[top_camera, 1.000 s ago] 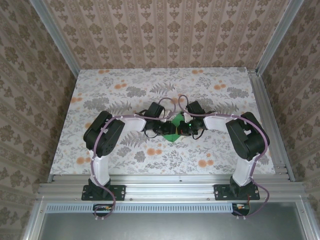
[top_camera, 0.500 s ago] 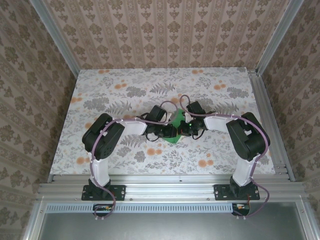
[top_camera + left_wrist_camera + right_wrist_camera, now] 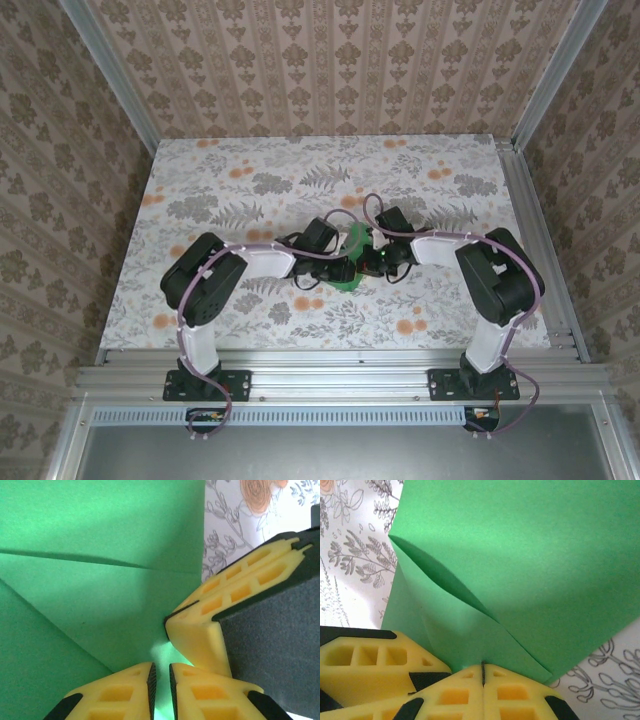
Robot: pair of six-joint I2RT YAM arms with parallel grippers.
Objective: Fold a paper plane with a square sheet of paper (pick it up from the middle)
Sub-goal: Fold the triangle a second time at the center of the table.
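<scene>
Creased sheet held mid-frame
The square sheet of paper [image 3: 354, 242] is pinched at its edge by right gripper [image 3: 483, 672] alone; tabletop [image 3: 250, 160] is left bare around.

A robot test cell in a lab: a floral-print bench [image 3: 200, 180] boxed on three sides by wallpaper-patterned panels [image 3: 340, 70] in aluminium rails [image 3: 330, 378], with the left arm [image 3: 205, 285] and right arm [image 3: 495, 275] bolted along its near edge.

The square sheet of paper [image 3: 357, 240] is at the middle of the surface [image 3: 250, 170], between the 2 tools, the left tool [image 3: 343, 268] touching its left side and the right tool [image 3: 370, 262] its right.
</scene>
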